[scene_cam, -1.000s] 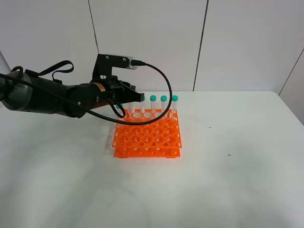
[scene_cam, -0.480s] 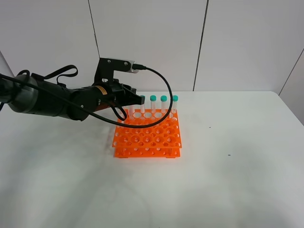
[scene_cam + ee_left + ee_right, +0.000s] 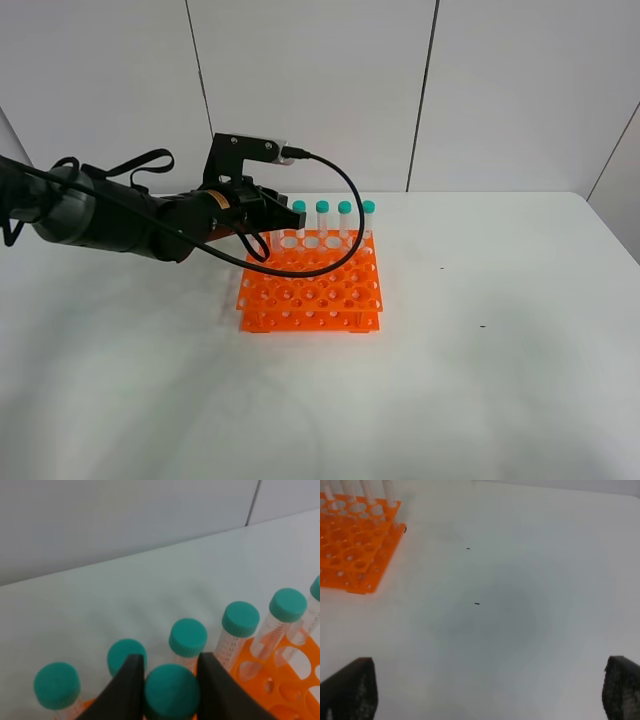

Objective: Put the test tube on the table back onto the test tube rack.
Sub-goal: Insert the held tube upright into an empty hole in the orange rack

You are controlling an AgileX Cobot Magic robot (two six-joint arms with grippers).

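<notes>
Left wrist cam shows your left gripper [image 3: 170, 679] clamped on the test tube [image 3: 172, 694] by its cap. High cam only places it over the back-left corner of the test tube rack [image 3: 312, 292]. Right gripper [image 3: 486, 690] is wide open and empty.

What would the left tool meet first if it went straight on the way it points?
Likely the teal-capped tube standing in the test tube rack just beyond the test tube it holds; depth is unclear.

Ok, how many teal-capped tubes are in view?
7: one test tube gripped in the left gripper, six other tubes along the test tube rack's back row. More may be hidden.
</notes>
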